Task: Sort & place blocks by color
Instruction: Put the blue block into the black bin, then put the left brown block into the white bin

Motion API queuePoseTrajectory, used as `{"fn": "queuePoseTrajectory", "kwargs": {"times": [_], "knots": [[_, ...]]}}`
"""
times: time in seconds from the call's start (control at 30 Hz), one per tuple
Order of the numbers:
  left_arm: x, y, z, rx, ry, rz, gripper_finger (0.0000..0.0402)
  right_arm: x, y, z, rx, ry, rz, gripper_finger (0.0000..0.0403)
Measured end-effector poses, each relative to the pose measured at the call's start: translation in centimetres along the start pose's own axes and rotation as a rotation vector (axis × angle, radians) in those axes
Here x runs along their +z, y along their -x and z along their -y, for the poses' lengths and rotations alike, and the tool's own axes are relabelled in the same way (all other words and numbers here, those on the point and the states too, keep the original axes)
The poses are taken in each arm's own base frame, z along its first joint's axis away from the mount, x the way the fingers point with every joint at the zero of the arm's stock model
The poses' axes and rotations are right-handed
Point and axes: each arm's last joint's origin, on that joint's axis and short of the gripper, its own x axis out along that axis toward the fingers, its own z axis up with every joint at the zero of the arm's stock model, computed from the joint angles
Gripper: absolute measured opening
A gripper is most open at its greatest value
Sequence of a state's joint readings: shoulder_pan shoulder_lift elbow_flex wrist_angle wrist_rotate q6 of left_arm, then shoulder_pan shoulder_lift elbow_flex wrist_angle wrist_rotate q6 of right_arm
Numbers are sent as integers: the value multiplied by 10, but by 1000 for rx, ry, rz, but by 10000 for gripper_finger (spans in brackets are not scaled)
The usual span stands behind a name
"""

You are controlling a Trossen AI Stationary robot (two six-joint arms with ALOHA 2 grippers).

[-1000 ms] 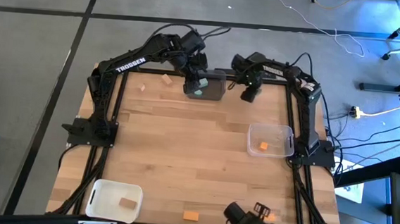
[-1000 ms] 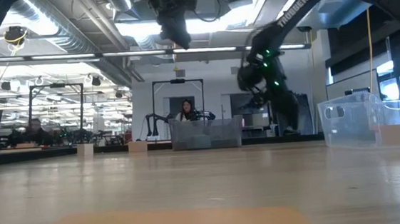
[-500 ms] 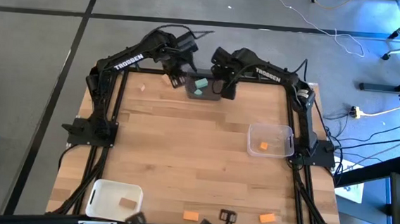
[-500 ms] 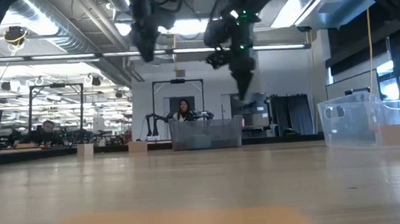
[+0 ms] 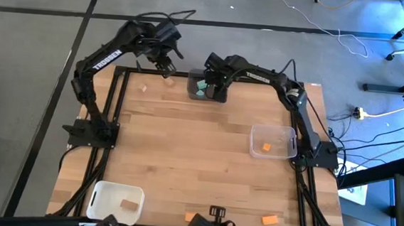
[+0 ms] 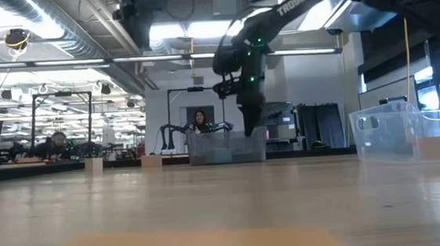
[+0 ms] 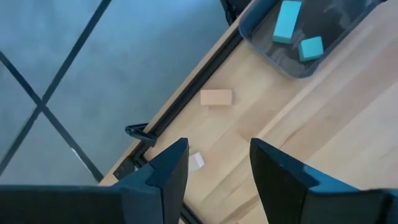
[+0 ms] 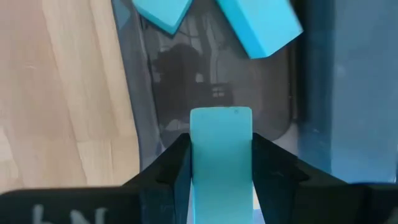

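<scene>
While our right gripper (image 8: pixel 221 163) hung over the grey bin (image 5: pixel 219 94), it pinched a light, stiff teal block (image 8: pixel 221 146) by its flat sides; left gripper (image 7: pixel 214 171) was open, empty.

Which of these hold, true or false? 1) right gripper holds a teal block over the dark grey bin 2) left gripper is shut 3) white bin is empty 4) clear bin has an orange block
1) True: the right gripper clamps a teal block above the dark grey bin.
2) False: the left gripper is open, holding nothing.
3) False: the white bin holds a tan block.
4) True: the clear bin holds an orange block.
</scene>
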State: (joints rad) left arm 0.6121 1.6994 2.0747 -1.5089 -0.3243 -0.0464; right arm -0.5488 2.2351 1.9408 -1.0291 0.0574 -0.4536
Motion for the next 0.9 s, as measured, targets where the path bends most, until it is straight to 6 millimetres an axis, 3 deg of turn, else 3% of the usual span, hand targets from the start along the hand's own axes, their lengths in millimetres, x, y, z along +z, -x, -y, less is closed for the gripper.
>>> {"fn": "queuePoseTrajectory", "kwargs": {"times": [0.2,0.4,0.63,0.73,0.9], "knots": [[-4,9,-3,-1,13,24,163,1,-2,1,-6,0,11,137],[-4,9,-3,-1,12,23,163,2,-2,1,-11,-2,19,229],[-5,10,-4,-1,12,22,163,2,-2,1,-9,-3,14,231],[-6,9,-5,1,14,6,163,2,9,2,4,-5,-12,225],[-8,3,-13,19,144,-41,163,4,47,4,51,-7,-33,224]]}}
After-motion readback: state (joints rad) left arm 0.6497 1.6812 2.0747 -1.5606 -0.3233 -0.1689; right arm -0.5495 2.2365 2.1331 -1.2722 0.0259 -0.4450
